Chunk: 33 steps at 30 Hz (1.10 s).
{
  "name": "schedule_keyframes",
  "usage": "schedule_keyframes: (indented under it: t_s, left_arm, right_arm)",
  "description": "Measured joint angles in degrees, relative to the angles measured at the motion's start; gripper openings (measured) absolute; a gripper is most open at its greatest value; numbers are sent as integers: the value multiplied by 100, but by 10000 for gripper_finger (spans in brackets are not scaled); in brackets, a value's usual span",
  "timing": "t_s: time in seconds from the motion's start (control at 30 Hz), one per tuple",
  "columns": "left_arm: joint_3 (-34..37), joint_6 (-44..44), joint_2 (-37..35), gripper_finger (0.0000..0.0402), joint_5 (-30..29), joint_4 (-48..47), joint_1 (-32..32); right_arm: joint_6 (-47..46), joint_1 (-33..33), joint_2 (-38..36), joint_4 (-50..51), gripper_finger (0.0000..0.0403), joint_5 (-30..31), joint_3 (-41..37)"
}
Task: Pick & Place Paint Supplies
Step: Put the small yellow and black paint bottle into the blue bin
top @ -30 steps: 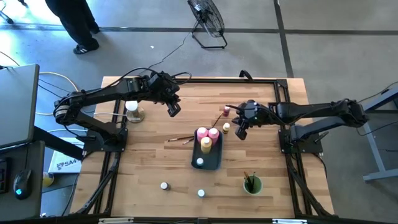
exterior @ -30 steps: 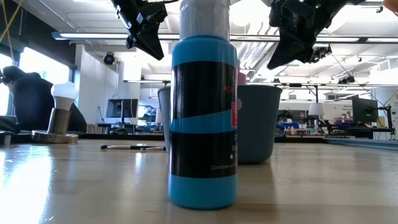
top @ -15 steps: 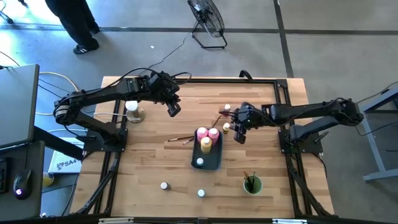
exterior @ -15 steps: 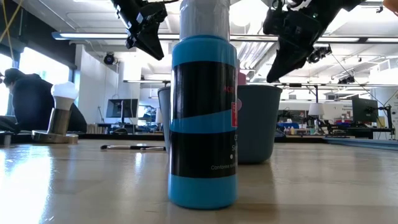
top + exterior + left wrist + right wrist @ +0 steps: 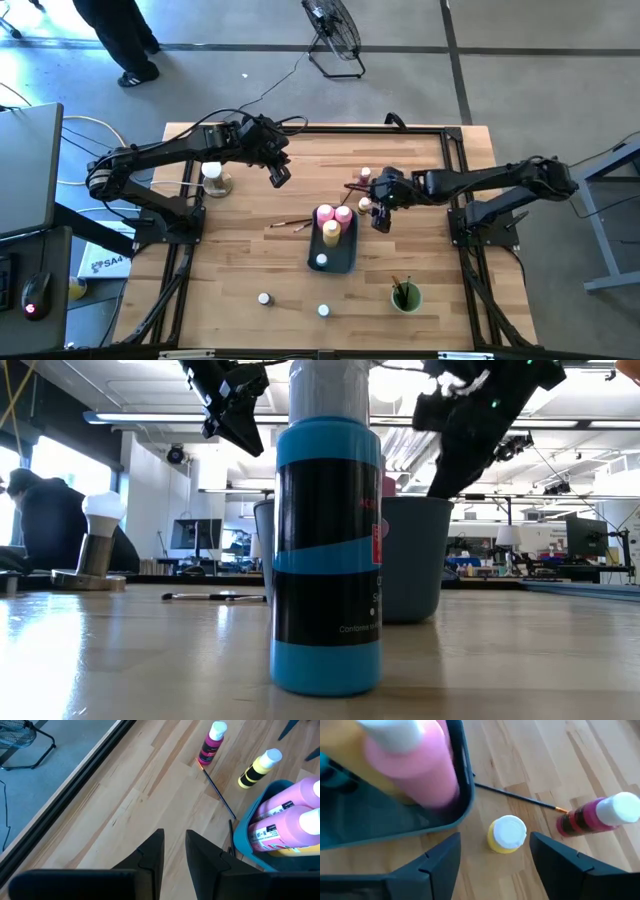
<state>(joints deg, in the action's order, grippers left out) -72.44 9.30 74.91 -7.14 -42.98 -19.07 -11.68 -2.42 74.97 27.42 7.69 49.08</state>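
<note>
A small yellow bottle with a white cap stands on the wood just right of the blue-grey tray. My right gripper hangs open over it, one finger on each side, touching nothing. A small magenta bottle stands a little farther back, and a thin brush lies between the two. Two pink bottles, a yellow one and a white-capped jar stand in the tray. My left gripper waits high over the far left part of the table, with a narrow gap between its fingers and nothing in it.
More brushes lie left of the tray. A green cup holding brushes stands near the front right. Two small jars stand near the front edge. A white knob on a round base stands at the far left.
My right gripper has come down and toward the table's left, closer to the tray and the small yellow bottle. It has rolled a little and its fingers have opened. My left gripper has kept still.
</note>
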Motion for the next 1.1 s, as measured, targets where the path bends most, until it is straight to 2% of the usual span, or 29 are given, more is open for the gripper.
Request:
schedule_keyframes:
  t_s: [0.23,0.43,1.1]
  left_arm:
    - [0,0,0,77,0,-1,-2]
    - [0,0,0,77,0,0,0]
    - [0,0,0,77,0,-2,-1]
  right_arm:
    - [0,-5,490,-120,231,593,0]
    - [-10,-138,705,-351,231,-69,0]
    - [-6,-299,709,-411,231,-17,-2]
